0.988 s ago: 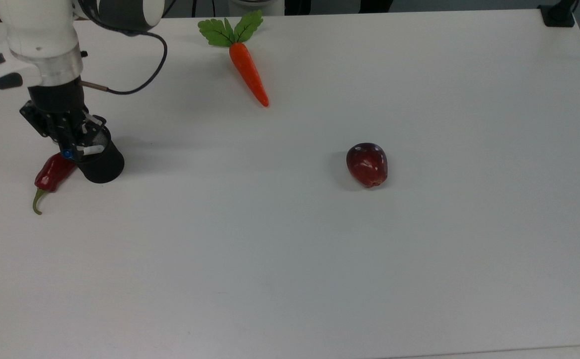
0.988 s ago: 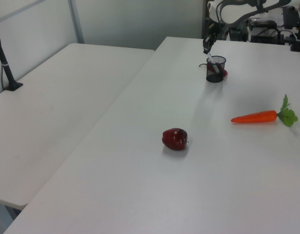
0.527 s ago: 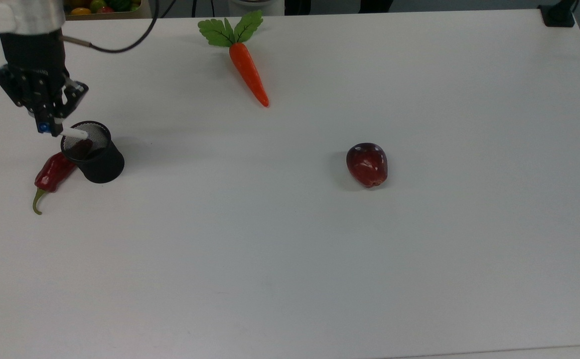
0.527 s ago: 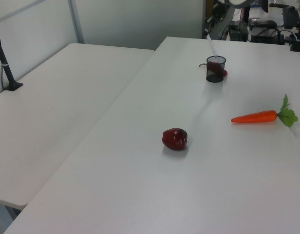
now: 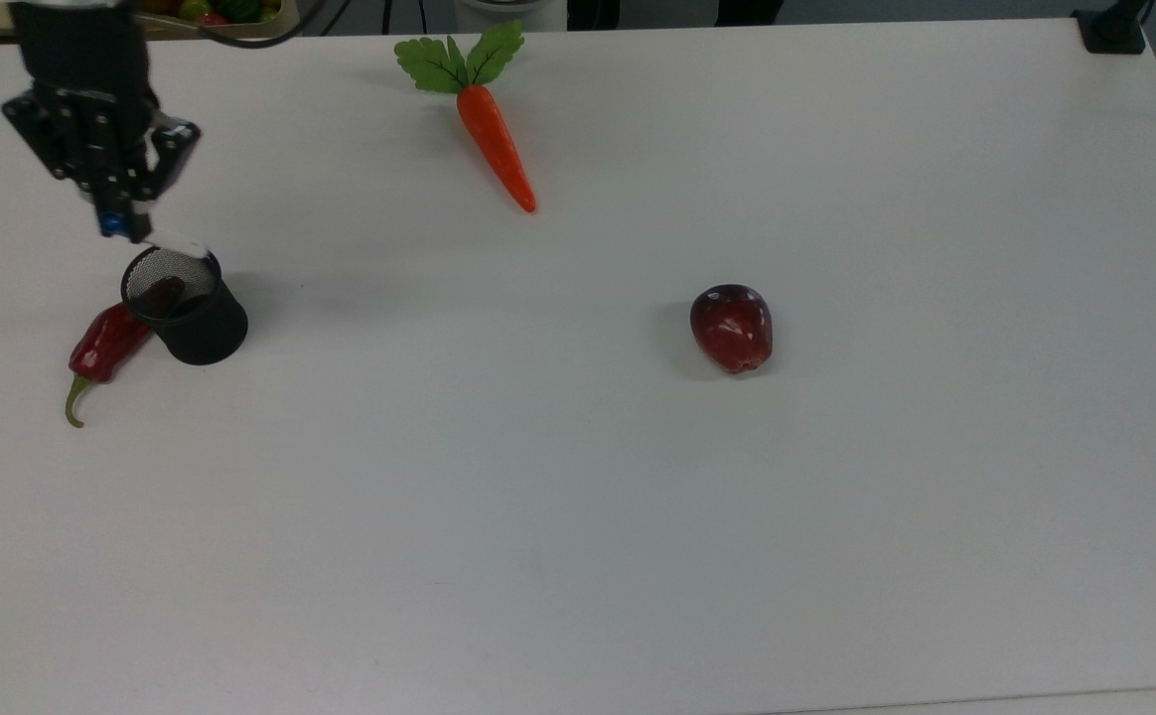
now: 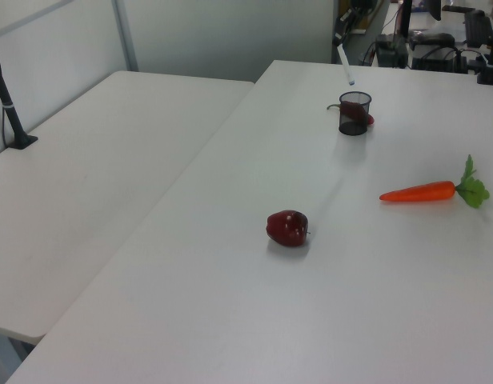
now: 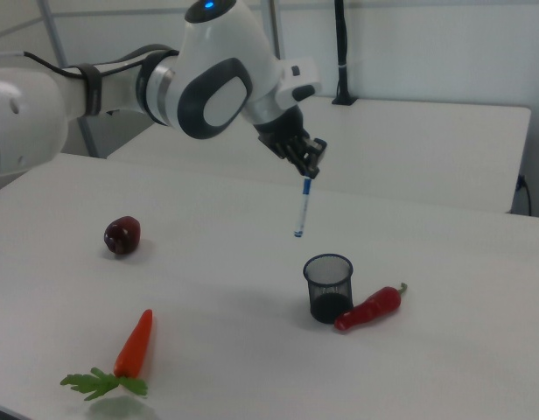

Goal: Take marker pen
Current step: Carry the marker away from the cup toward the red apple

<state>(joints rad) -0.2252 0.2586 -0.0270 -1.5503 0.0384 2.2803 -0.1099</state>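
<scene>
Arm [image 7: 164, 83] was glossy white w/ rounded shells, dark grey caps at the joints, black bands btwn segments. Small blue light glowed on top of one joint. Gripper [image 7: 308, 168] was black, blocky, w/ exposed hardware. Thin black cable ran near the wrist in the top view.

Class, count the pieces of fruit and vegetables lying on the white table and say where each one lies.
3: the carrot at the top view's upper middle, the apple right of centre, the red chilli touching the black mesh cup.
</scene>
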